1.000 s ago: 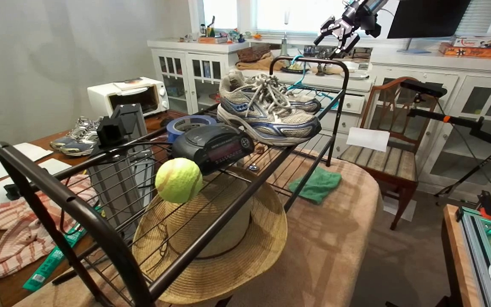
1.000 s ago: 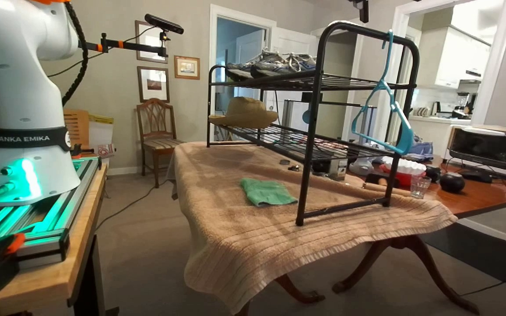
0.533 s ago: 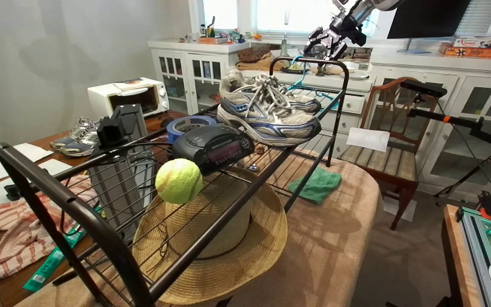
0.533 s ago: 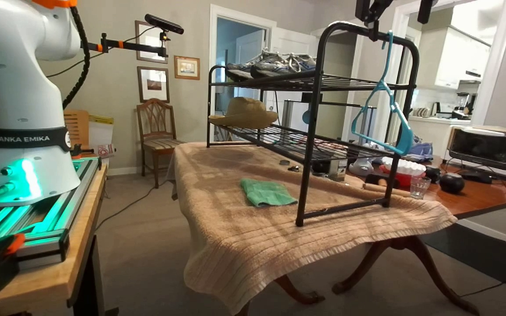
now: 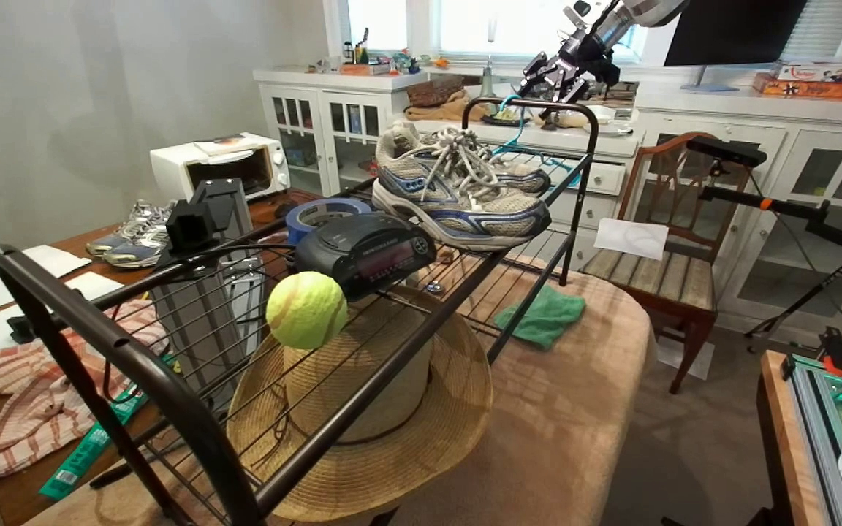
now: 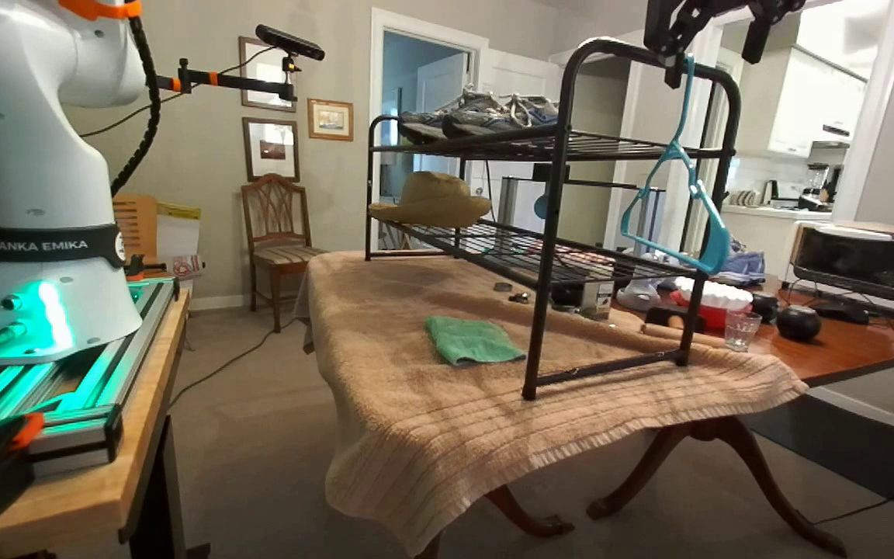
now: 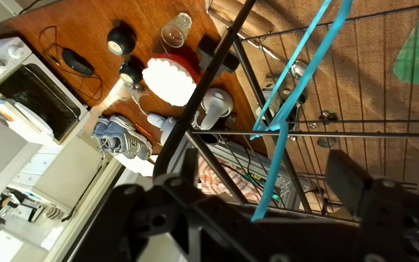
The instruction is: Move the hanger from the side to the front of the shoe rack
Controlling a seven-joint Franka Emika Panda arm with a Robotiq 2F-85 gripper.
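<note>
Currently the end effector point(image 6: 714, 64) is hovering with parted fingers point(image 7: 346, 178); in the wrist view the hanger point(image 7: 279, 153) is showing between them, hanging from the shoe rack point(image 6: 549, 229) near one edge of the counter point(image 6: 843, 341).

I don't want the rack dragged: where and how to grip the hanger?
Probably by the hanger's neck, just below its hook, with the end effector coming from above: the neck is slim and hangs steeply; the hook opens downward over the shoe rack's top rail.
</note>
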